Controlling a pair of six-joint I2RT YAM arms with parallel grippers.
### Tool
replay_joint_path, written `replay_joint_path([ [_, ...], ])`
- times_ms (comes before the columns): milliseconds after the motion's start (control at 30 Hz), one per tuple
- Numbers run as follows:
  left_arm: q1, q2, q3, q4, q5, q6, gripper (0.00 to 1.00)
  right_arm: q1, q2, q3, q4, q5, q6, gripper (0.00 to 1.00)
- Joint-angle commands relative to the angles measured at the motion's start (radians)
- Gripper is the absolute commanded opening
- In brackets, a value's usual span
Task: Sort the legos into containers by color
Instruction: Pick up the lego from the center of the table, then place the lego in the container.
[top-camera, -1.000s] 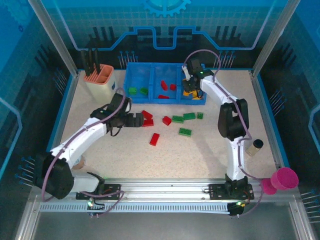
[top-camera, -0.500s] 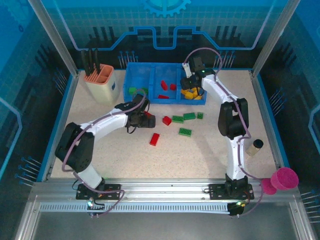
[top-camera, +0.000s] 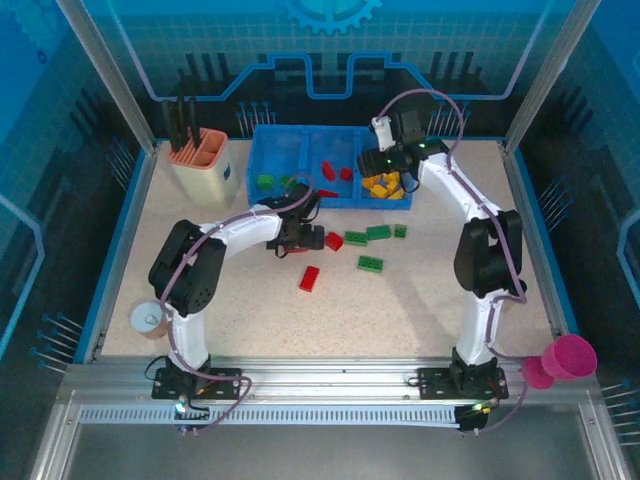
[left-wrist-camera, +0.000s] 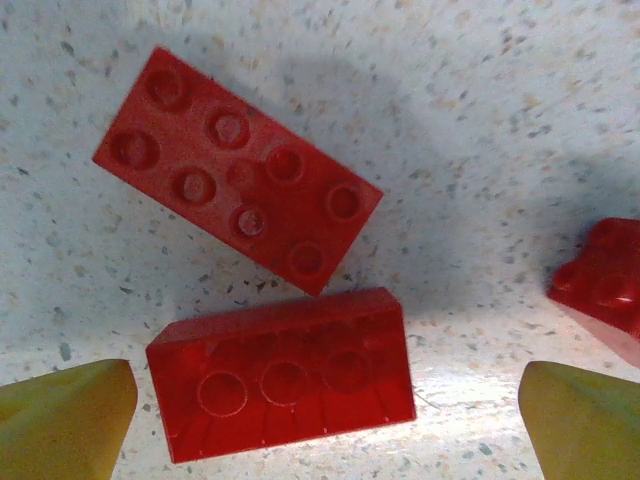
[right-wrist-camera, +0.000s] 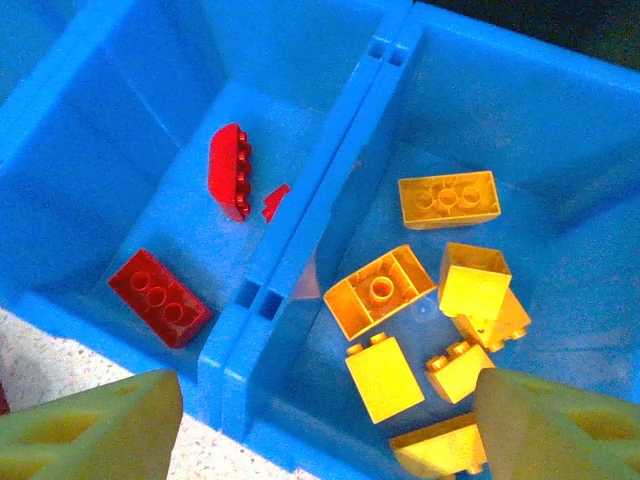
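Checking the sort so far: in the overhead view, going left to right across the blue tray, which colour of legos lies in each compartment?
In order: green legos → red legos → orange-yellow legos.

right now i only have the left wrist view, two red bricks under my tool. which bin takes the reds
observer: The middle bin of the blue tray already holds red bricks. It lies beyond your left tool, a little to its right.
operator: is the other arm in my way
observer: The right tool hangs open over the tray by the right bin, where the yellow bricks lie.
operator: anything loose besides reds
observer: Four green bricks lie on the table to the right of your tool.
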Motion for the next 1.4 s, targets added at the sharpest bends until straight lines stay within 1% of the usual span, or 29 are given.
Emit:
replay_joint_path([
  [0,-0.012,0.032,0.018,-0.023,-0.024,-0.052,0.99,-0.009,-0.092,-0.076,0.032,-0.002,0.014,0.79],
  [167,-0.015,0.073,0.032,-0.017,-0.018,-0.056,0.98,-0.013,-0.199,-0.232,0.057,0.008,0.048,0.8],
  [333,-0.015,0.101,0.042,-0.018,-0.005,-0.054,0.89,-0.015,-0.261,-0.335,0.047,0.017,0.044,0.8],
  [367,-0.014,0.106,0.041,-0.017,-0.001,-0.054,0.86,-0.014,-0.27,-0.351,0.049,0.023,0.044,0.8],
  [467,-0.015,0.115,0.035,-0.014,0.005,-0.055,0.68,-0.015,-0.29,-0.393,0.049,0.034,0.047,0.8],
  [600,-0.015,0.112,0.032,-0.019,0.009,-0.054,0.59,-0.015,-0.32,-0.447,0.055,0.04,0.059,0.8],
  [700,-0.014,0.097,0.039,-0.033,0.007,-0.047,0.51,-0.014,-0.349,-0.487,0.052,0.01,0.063,0.82],
  [833,-0.014,0.048,0.076,-0.078,-0.008,-0.028,0.45,-0.015,-0.385,-0.547,0.046,-0.022,0.08,0.83],
  [967,-0.015,0.005,0.179,-0.129,-0.028,0.01,0.43,-0.016,-0.408,-0.613,0.052,-0.035,0.107,0.83],
  [1100,-0.014,0.022,0.327,-0.155,-0.046,0.059,0.42,-0.015,-0.417,-0.657,0.06,-0.067,0.133,0.83],
  [1233,-0.011,0.088,0.467,-0.143,-0.07,0.12,0.43,-0.011,-0.433,-0.676,0.069,-0.088,0.141,0.83],
  [1367,0.012,0.212,0.641,-0.142,-0.08,0.175,0.44,-0.005,-0.449,-0.683,0.067,-0.099,0.145,0.83],
])
